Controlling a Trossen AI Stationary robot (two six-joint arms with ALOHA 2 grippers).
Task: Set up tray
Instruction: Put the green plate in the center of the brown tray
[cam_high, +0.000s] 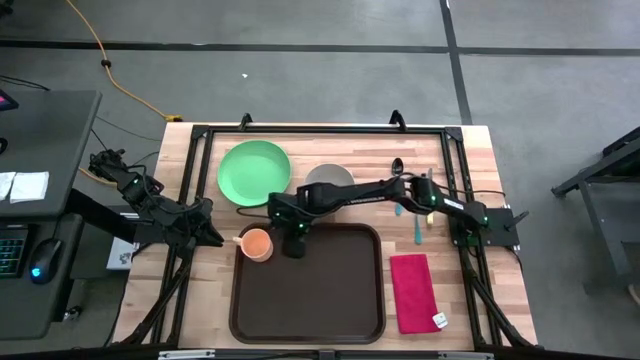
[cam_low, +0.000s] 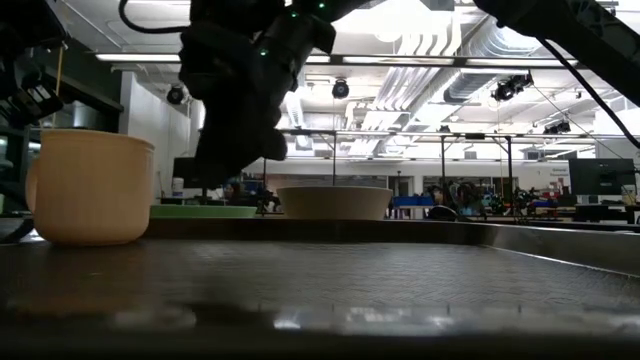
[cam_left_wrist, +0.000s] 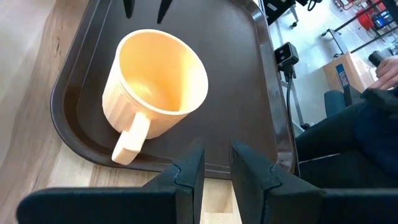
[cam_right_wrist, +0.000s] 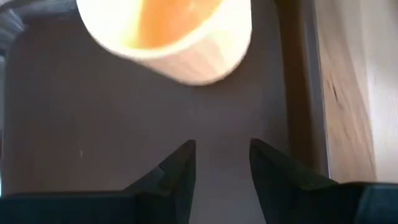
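Tray: the tray (cam_high: 330, 300) lies flat on the table's near half, between the two arms' bases, long side across.
On it: an orange mug (cam_high: 257, 243) stands upright in its far-left corner, handle reaching over the rim.
Handling: I judge the tray stiff, light plastic with a slick floor; the mug could slide if I tip it. I would grip the raised rim at a long edge, well away from the mug.
Right gripper: the right gripper (cam_right_wrist: 221, 163) hangs over the tray just beside the mug, fingers apart with nothing between them.
Left gripper: the left gripper (cam_left_wrist: 216, 167) waits beyond the tray's left edge, pointing at the mug, its gap narrow and empty.
Around: a green plate (cam_high: 254, 172) and a grey bowl (cam_high: 329, 181) sit beyond the tray's far edge; a red napkin (cam_high: 414, 290) lies to its right, with cutlery (cam_high: 418, 222) beyond that.
Hard to see: the right arm covers part of the bowl, and I cannot sort the cutlery pieces. The low view shows the tray's surface and the mug's side.
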